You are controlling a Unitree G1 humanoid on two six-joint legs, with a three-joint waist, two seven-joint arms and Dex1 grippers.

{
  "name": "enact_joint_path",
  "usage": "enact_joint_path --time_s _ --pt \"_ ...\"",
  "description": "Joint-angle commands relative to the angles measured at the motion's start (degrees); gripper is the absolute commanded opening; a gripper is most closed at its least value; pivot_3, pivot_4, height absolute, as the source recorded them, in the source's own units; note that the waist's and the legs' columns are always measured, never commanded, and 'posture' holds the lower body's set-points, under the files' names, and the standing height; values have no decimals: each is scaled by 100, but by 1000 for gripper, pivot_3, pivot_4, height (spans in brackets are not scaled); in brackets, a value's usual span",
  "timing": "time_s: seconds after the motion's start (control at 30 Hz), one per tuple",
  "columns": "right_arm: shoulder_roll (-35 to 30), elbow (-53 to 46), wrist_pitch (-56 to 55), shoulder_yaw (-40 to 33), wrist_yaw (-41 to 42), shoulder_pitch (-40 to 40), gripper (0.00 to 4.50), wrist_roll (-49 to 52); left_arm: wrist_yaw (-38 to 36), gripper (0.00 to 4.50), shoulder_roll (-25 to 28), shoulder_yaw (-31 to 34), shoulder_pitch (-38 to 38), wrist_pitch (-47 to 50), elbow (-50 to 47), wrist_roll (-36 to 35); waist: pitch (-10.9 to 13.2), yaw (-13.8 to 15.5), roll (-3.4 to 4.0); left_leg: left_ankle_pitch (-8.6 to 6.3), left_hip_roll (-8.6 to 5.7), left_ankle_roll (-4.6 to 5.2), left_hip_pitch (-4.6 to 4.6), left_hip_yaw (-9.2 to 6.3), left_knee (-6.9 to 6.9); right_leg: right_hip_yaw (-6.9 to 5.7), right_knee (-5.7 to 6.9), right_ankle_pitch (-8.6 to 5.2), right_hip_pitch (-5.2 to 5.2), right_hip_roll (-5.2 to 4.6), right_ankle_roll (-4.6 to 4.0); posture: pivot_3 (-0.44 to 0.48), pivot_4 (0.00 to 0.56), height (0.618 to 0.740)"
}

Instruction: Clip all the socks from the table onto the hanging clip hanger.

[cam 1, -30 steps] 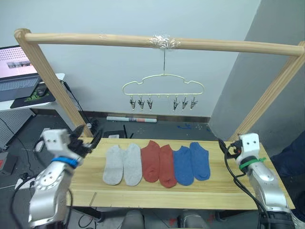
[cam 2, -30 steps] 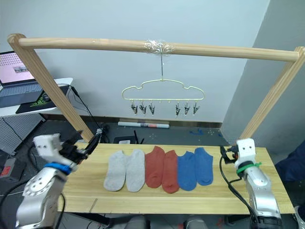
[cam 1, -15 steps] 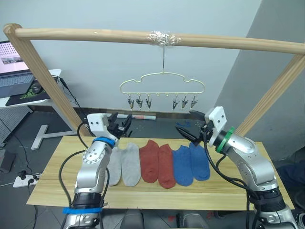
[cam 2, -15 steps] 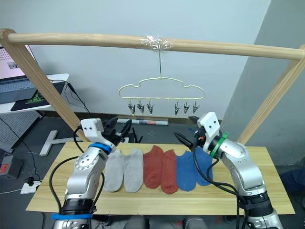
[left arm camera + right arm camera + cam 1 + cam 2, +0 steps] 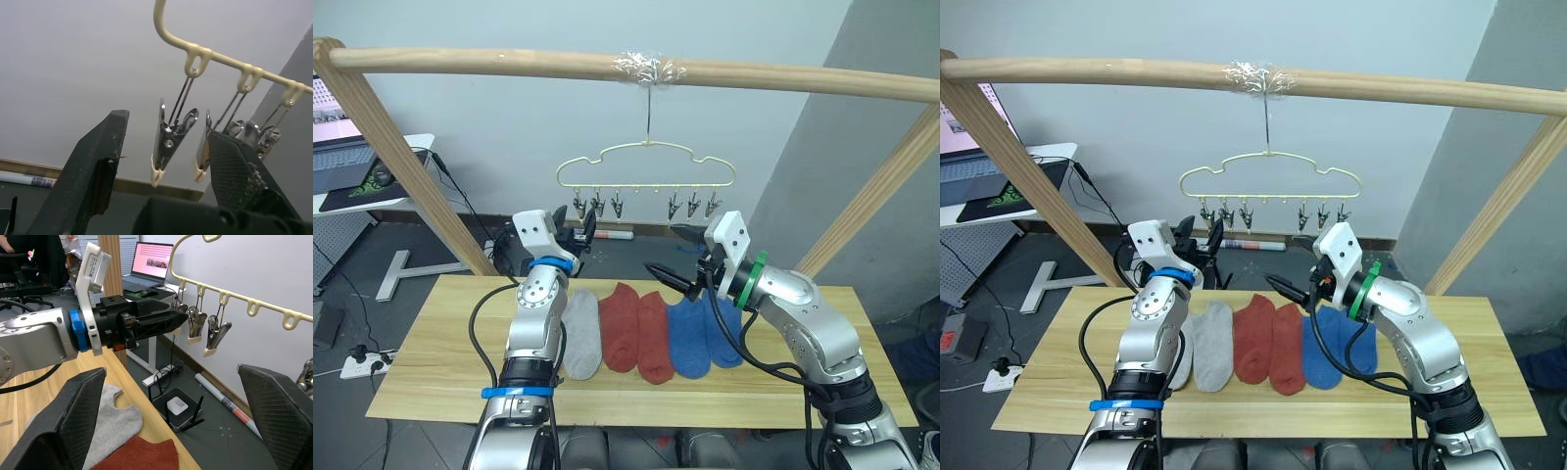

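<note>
- Wearing silver-grey rounded shells on both arms, with white box-shaped housings at the wrists.
- Showing a blue band behind the left gripper (image 5: pixel 576 230) and a green band behind the right gripper (image 5: pixel 670 257).
- Trailing loose black cables along both forearms.
- Ending in black, tapering fingers (image 5: pixel 95 169) with textured pads.

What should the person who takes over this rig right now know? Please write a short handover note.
Left gripper: open, empty, raised at the end clip of the clip hanger.
Right gripper: open, empty, raised above the blue socks.
Socks: grey, rust red and blue pairs all lie flat on the table.
Done: nothing clipped.
Left: pick up and clip all six socks.
</note>
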Motion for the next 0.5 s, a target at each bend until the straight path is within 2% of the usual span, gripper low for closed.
enact_joint_path --time_s 0.03,0.5 --pt "31 -259 34 -94 -20 -132 4500 118 -2 2943 24 -41 -237 -279 131 113 19 0 -1 0 0 0 -1 -1 0 -2 0 0 0 0 0 68 167 740" --pt "40 -274 177 -207 -49 -278 4500 255 53 2943 201 114 -561 -625 481 164 134 -9 -1 0 0 0 -8 -21 0 -19 0 0 0 0 0 67 170 740"
